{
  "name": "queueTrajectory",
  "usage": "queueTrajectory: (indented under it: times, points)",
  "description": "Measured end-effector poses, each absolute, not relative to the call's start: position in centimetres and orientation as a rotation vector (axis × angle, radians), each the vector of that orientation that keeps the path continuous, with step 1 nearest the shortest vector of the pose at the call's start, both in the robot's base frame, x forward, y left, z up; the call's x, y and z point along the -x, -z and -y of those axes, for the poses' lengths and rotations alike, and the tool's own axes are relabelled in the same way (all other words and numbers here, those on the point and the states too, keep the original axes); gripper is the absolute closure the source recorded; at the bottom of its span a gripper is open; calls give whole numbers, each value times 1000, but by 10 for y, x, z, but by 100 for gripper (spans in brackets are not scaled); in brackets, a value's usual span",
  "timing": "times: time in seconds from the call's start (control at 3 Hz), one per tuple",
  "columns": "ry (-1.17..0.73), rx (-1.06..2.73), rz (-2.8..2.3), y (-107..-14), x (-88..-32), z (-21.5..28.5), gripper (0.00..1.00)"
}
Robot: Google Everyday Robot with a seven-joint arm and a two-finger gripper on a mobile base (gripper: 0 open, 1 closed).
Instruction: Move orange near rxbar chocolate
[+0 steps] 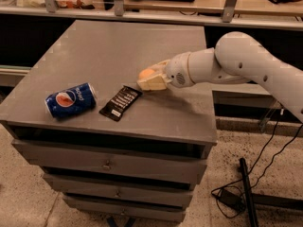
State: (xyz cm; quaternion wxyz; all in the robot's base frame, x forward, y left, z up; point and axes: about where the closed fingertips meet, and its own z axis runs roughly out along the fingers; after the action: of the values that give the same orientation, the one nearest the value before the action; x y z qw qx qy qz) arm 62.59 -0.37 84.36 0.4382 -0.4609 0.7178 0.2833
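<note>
The orange is a small pale-orange ball between the cream fingers of my gripper, low over the grey cabinet top. The gripper is starting to open around it, and only the orange's upper left part shows. The rxbar chocolate, a flat black wrapper with white lettering and a white patch at its near end, lies just left of and below the gripper, a few centimetres from the orange. My white arm reaches in from the right.
A blue Pepsi can lies on its side left of the bar, near the cabinet's front edge. Drawers are below the top. A shelf rail with posts runs along the back. Black cables and a stand lie on the floor at right.
</note>
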Motion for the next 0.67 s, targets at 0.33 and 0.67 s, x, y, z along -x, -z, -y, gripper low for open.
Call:
queueTrajectory:
  times: [0.33,0.67]
  points:
    - [-724,1156,-1786,-836,-627,3,60]
    - [-727,1159,-1786,-837,-627,3,29]
